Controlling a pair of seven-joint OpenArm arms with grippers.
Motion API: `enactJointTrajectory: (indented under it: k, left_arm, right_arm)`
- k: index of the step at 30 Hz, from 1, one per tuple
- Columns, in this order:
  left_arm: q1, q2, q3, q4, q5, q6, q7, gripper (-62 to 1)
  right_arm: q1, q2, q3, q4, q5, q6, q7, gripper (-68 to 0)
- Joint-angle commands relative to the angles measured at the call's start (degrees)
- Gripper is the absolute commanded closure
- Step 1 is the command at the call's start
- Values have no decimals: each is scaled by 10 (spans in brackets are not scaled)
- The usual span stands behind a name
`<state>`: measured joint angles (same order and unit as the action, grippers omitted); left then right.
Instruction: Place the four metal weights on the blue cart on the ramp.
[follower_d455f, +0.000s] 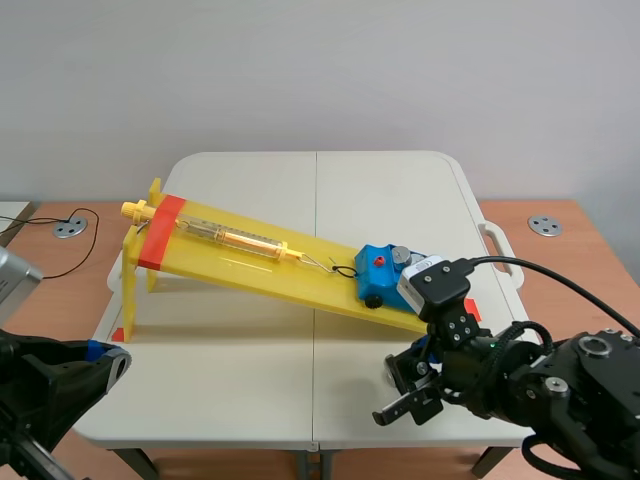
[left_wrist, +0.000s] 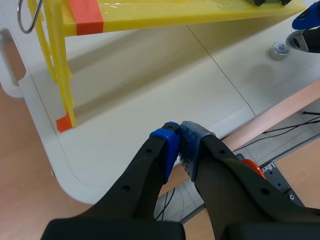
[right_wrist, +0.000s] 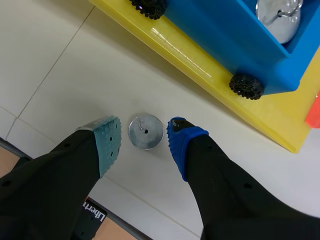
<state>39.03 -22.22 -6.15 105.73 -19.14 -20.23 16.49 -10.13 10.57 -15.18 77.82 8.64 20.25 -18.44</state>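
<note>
the white table carries one yellow ramp, high on the left arm's side and sloping down toward the right arm. only the scene view takes in the whole slope, with one clear spring scale lying along it and a wire hook joining it to the one blue cart near the low end.

the left gripper hangs over the table's near edge, well apart from the cart. its jaws are pressed together with nothing between them. its wrist view alone shows the ramp's leg up close.

the right gripper points down at the table just beside the ramp's low end, its jaws partly open. its wrist view shows what the scene view does not: a loose metal weight lying flat on the table in the gap between them. whether either touches it i cannot tell. the same view shows two of the cart's black wheels on the ramp and a second weight in the cart's tray.

two weights can be counted in all. the left wrist view catches the loose one far off, near the right gripper's tip.
</note>
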Motion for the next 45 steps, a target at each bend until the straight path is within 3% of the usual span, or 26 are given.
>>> enactJointTrajectory:
  k: [1,14,20,25,28,34,45]
  left_arm:
    - [-11,5,-9,38,-25,-16,-49,-34]
    - [-11,5,-9,38,-25,-16,-49,-34]
    - [-11,5,-9,38,-25,-16,-49,-34]
    - [-11,5,-9,38,-25,-16,-49,-34]
    - [-11,5,-9,38,-25,-16,-49,-34]
    - [-11,5,-9,38,-25,-16,-49,-34]
    - [-11,5,-9,38,-25,-16,-48,-34]
  right_arm:
    - [48,0,7,33,16,-14,79,-234]
    - [70,-19,-28,-27,5,-23,97,-227]
    - [71,-19,-30,-31,3,-40,92,-135]
    - [71,-15,-30,-32,-4,-44,70,-12]
    - [70,-5,-28,-25,-5,-44,63,-7]
    - [37,40,-27,74,2,-44,40,-6]
    - [-71,116,58,277,94,-34,-36,-6]
